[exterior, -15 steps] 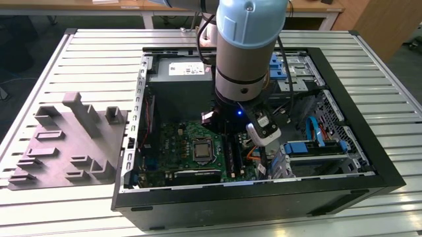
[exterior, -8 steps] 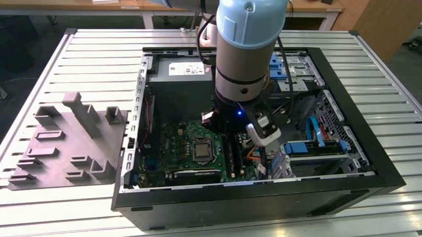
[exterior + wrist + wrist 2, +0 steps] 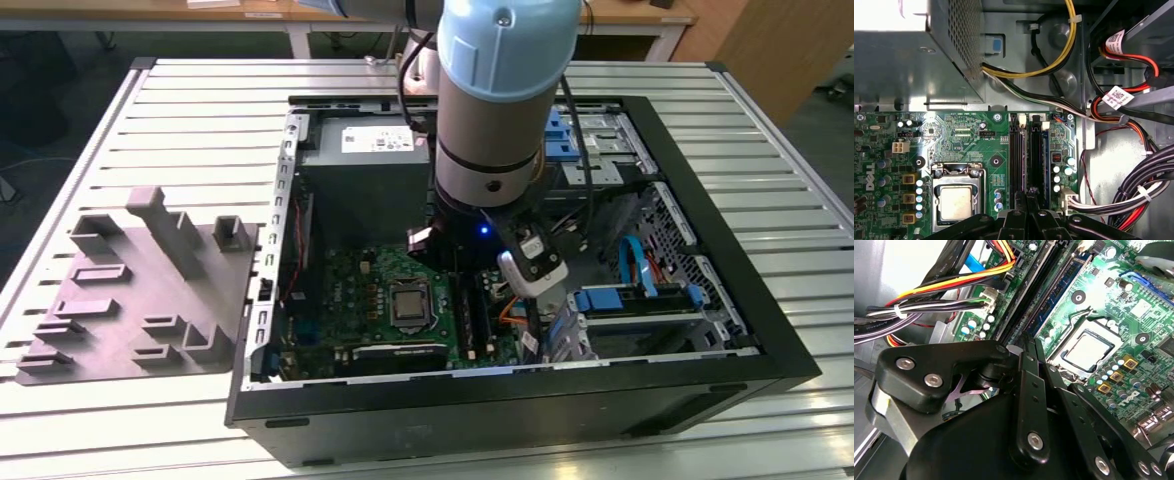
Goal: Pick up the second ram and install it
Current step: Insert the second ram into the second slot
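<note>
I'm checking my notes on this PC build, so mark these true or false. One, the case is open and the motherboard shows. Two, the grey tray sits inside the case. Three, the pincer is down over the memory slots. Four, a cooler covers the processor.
1. The case is open and the motherboard shows. True.
2. The grey tray sits inside the case. False: it lies on the table, outside the case on the exterior view's left.
3. The pincer is down over the memory slots. True.
4. A cooler covers the processor. False: its metal top is bare.
</note>
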`<state>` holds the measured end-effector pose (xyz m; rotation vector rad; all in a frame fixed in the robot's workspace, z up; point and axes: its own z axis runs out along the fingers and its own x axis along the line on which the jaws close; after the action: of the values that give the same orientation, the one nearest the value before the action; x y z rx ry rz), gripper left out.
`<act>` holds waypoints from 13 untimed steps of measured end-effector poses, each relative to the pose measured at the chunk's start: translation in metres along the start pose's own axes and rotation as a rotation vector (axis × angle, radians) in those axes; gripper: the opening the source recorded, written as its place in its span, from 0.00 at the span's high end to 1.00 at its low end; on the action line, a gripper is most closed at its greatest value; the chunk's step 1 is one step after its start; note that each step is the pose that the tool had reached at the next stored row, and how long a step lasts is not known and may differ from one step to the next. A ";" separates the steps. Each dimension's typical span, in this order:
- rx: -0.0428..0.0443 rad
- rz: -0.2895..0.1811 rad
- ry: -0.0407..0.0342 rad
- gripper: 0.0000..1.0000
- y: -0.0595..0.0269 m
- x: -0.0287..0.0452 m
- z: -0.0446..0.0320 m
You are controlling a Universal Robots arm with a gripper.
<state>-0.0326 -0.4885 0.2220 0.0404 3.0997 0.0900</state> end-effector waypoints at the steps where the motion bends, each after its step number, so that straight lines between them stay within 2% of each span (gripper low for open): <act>1: 0.0000 0.000 0.0000 0.88 0.0000 0.0000 0.0001; 13: -0.0008 -0.013 0.0002 0.88 0.0000 0.0005 0.0011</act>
<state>-0.0331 -0.4884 0.2209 0.0202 3.0997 0.0909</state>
